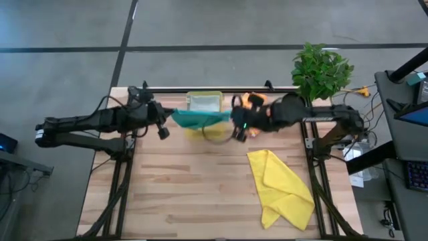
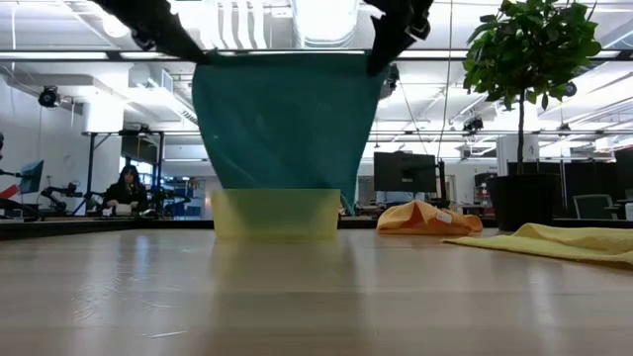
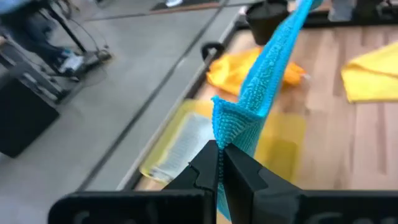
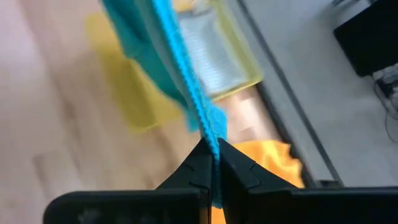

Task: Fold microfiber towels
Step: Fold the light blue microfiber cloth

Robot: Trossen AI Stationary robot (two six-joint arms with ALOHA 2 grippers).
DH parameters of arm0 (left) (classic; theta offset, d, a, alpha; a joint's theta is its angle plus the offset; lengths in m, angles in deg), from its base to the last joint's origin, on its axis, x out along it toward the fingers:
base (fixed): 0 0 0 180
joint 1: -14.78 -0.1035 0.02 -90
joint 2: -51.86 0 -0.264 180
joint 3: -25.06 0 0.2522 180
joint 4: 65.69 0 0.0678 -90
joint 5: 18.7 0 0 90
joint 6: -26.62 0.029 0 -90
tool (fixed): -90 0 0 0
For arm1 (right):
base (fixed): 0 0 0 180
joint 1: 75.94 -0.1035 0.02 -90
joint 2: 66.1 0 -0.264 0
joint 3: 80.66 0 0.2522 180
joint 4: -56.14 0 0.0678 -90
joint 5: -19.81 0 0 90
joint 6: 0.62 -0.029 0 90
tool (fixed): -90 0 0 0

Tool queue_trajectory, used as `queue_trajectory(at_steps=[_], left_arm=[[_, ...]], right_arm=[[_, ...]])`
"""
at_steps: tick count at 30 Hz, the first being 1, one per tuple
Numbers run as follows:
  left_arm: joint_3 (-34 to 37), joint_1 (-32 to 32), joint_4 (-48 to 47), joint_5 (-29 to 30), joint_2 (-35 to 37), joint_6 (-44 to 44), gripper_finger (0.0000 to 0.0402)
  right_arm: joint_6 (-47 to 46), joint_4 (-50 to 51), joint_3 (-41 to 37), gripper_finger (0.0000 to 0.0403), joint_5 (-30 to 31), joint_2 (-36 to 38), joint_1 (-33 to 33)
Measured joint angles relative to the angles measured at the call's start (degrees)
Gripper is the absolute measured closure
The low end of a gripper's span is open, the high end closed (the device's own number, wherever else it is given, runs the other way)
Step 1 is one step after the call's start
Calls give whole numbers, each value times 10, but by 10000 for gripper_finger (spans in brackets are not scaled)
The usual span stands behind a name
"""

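The teal towel (image 2: 285,124) hangs spread between my two grippers, high above the table's far middle, over the translucent yellow tray (image 2: 275,213). My left gripper (image 3: 219,168) is shut on the towel's one upper corner, my right gripper (image 4: 213,167) on the other. From above, the towel (image 1: 200,118) shows as a narrow band. The orange towel (image 2: 427,219) lies crumpled on the table at the far right. The yellow towel (image 1: 281,187) lies rumpled on the table's right half. The light grey towel lies in the yellow tray. My left gripper pinches the teal towel's upper corner (image 3: 229,121) between its two fingers, coming from the table's left. The top edge runs taut to the other arm and the cloth hangs below. My right gripper pinches the opposite upper corner (image 4: 208,127) between its two fingers, coming from the table's right. The towel hangs flat below, its lower edge (image 2: 282,188) down near the tray.
The yellow tray (image 1: 204,104) stands at the table's far middle, below the hanging towel. A potted plant (image 1: 319,70) stands at the far right corner. Bare wood lies on the table's near left.
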State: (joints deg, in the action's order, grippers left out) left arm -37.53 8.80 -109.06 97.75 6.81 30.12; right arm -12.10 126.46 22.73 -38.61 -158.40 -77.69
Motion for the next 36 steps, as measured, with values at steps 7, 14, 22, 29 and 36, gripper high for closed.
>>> queue_trajectory(at_steps=[7, 14, 22, 29, 36], left_arm=[[13, 11, 34, 5, 40, 44, 401], [-29, -32, 120, 31, 31, 320, 401], [-98, -128, 160, 26, -47, 419, 401], [-141, -109, 100, 22, -54, 318, 401], [-135, -24, 7, 26, -13, 181, 401]], right_arm=[[-20, -2, -6, 394, 61, -23, -40], [68, -2, 81, 394, 93, -20, 33], [161, -1, 213, 394, 94, -20, 123], [123, 107, 274, 394, 24, -19, 109], [28, 186, 239, 394, -7, -19, 25]])
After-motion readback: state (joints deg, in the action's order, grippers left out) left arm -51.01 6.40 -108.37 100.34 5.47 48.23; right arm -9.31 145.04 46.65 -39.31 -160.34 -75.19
